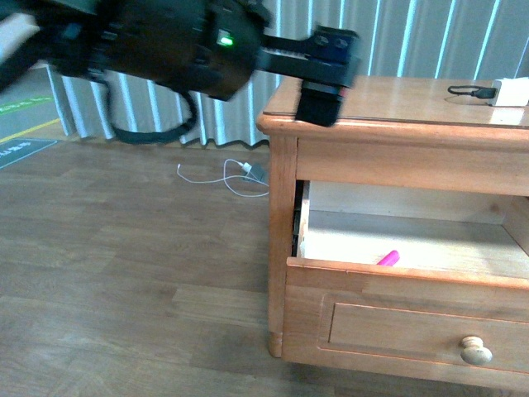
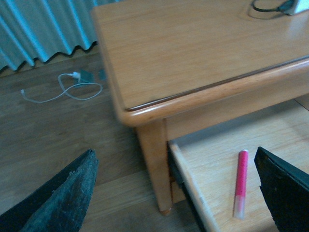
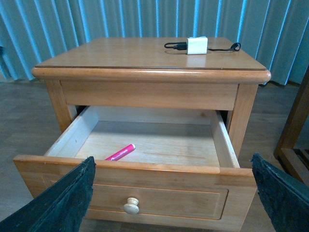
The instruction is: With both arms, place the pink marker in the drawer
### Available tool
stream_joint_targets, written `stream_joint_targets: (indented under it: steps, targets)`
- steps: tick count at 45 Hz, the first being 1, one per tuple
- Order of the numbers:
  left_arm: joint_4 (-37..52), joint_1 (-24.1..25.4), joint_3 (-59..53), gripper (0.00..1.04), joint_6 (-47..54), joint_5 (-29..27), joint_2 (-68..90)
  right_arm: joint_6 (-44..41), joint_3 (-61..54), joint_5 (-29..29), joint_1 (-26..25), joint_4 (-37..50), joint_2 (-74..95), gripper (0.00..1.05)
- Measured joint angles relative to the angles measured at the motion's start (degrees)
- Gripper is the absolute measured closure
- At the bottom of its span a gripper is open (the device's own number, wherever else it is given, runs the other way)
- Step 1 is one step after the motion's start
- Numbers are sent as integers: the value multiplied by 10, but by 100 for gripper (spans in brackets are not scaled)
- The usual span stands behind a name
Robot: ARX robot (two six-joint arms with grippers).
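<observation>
Now pink marker lies inside open drawer; left jaws and right jaws both spread, empty

Cabinet: honey-brown wood, dark line edging the top.
Drawer: pale bare wood inside.
Knob: cream.
Marker: bright pink, paler at one end.
Charger: white; cable black.
Curtain: blue-grey, vertical pleats.
Floor: grey-brown planks.
Cord: white.
Arm: black, one green light.
</observation>
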Motion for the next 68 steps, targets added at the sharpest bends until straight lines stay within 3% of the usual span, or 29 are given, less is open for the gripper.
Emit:
stream_joint_targets:
  steps: [7, 8, 19, 27, 42, 48, 61, 68]
  targets:
    - [-2, 90, -163, 6, -46, 12, -211, 0, 0, 0, 0, 0, 0, 9]
    - [-11, 122, -219, 6, -58, 14, -285, 0, 0, 0, 0, 0, 0, 9]
    - [-94, 196, -374, 6, -108, 2, -492, 0, 0, 0, 0, 0, 0, 9]
    - [-158, 214, -485, 6, -164, 3, -659, 0, 0, 0, 0, 0, 0, 9]
    - [-158, 214, -489, 6, -177, 4, -669, 0, 0, 0, 0, 0, 0, 9]
    - [-52, 260, -541, 30, -106, 42, -695, 0, 0, 0, 0, 0, 0, 9]
    - [-62, 269, -600, 100, -73, 44, -770, 0, 0, 0, 0, 0, 0, 9]
    - [-80, 269, -616, 101, -71, 45, -804, 0, 0, 0, 0, 0, 0, 9]
